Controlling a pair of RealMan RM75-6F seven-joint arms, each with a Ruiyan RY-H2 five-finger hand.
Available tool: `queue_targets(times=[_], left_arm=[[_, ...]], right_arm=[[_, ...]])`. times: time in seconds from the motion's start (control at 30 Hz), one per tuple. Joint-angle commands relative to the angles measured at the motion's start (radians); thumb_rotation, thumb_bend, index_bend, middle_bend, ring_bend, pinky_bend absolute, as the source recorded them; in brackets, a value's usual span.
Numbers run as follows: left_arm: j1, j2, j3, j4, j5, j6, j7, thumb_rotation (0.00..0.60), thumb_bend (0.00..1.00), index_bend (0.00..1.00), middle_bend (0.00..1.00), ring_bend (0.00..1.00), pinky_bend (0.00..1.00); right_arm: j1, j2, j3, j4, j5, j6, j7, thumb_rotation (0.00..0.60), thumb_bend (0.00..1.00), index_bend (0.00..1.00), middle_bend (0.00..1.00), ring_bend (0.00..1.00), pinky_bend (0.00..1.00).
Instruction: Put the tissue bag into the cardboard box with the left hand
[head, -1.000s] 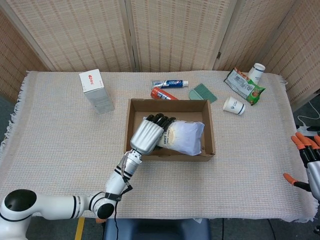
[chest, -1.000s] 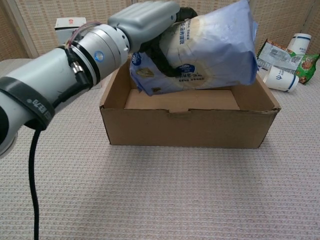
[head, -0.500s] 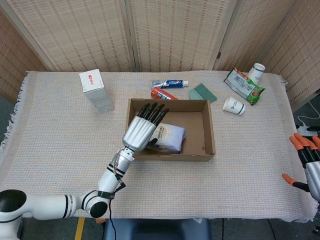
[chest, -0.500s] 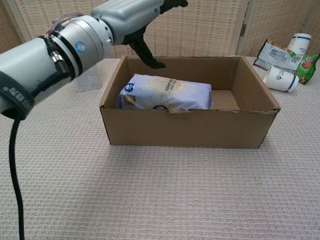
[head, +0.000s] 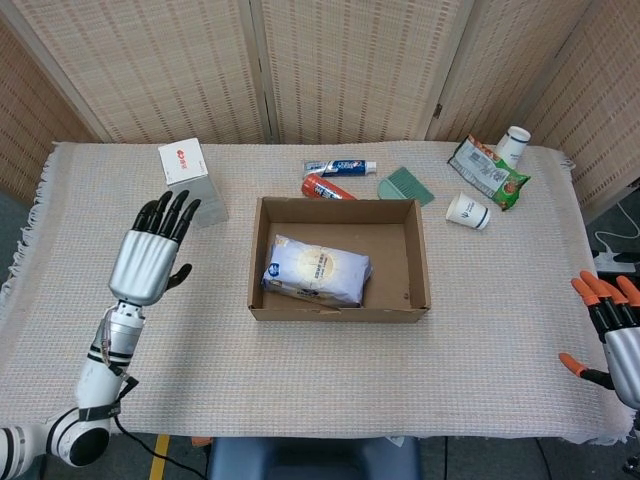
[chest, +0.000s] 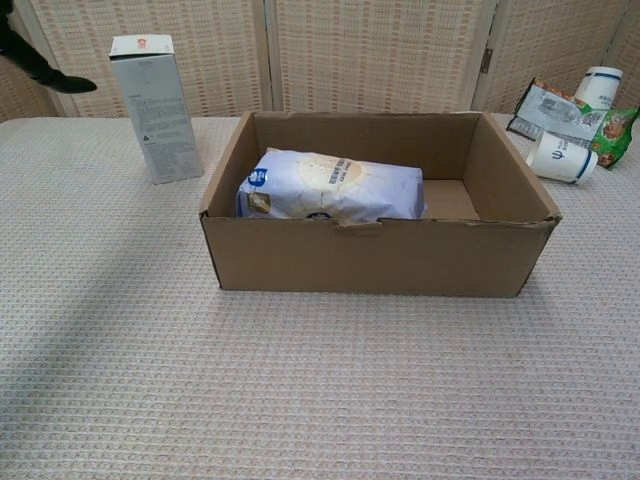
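Head view: tissue bag (head: 317, 271) lies flat inside the cardboard box (head: 420, 262) at frame centre, in the box's left half, right half of the floor bare. Left hand (head: 153, 254) is at mid-left, well apart from the box, fingers spread and pointing up-frame, holding nothing, raised above the tabletop (head: 330, 370). Right hand (head: 612, 330) sits at the lower right edge, orange-tipped fingers apart, nothing in it. White carton (head: 191, 182) stands upper left of the box. Toothpaste tube (head: 340, 167), red tube (head: 328, 188) and green comb (head: 405, 186) lie just above the box's far wall. Paper cup (head: 467, 211), snack packet (head: 488, 172) and second paper cup are at upper right.

Chest view: tissue bag (chest: 330, 187) rests against the box's left wall; a dark fingertip (chest: 40, 65) shows at the top left corner.
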Motion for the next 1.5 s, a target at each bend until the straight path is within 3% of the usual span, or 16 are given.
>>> queue_targets(times=[0.03,0.27,0.43,0.7,0.9,1.5], left_arm=[[0.085,0.063,0.071,0.023,0.087,0.056,-0.086,0.600,0.18,0.00,0.00,0.00,0.18],[0.173,0.151,0.196,0.045,0.222,0.026,-0.209,0.600,0.18,0.00,0.00,0.00,0.18],[0.212,0.171,0.241,0.043,0.242,-0.018,-0.251,0.600,0.18,0.00,0.00,0.00,0.19],[0.252,0.134,0.227,0.114,0.192,-0.054,-0.291,0.600,0.18,0.00,0.00,0.00,0.18],[0.300,0.099,0.197,0.151,0.167,-0.008,-0.315,0.600,0.18,0.00,0.00,0.00,0.18],[0.375,0.082,0.187,0.197,0.221,0.018,-0.418,0.600,0.18,0.00,0.00,0.00,0.18]], right_arm=[[-0.001,0.000,-0.002,-0.001,-0.003,0.000,-0.001,0.600,0.00,0.06,0.03,0.00,0.00],[-0.002,-0.002,-0.009,-0.004,-0.015,0.000,-0.010,0.600,0.00,0.06,0.03,0.00,0.00],[-0.001,-0.005,-0.013,-0.005,-0.020,-0.003,-0.017,0.600,0.00,0.06,0.03,0.00,0.00],[0.002,-0.009,-0.016,-0.001,-0.020,-0.014,-0.019,0.600,0.00,0.06,0.03,0.00,0.00],[0.005,-0.012,-0.019,-0.002,-0.022,-0.021,-0.025,0.600,0.00,0.06,0.03,0.00,0.00],[0.005,-0.013,-0.027,-0.012,-0.036,-0.021,-0.038,0.600,0.00,0.06,0.03,0.00,0.00]])
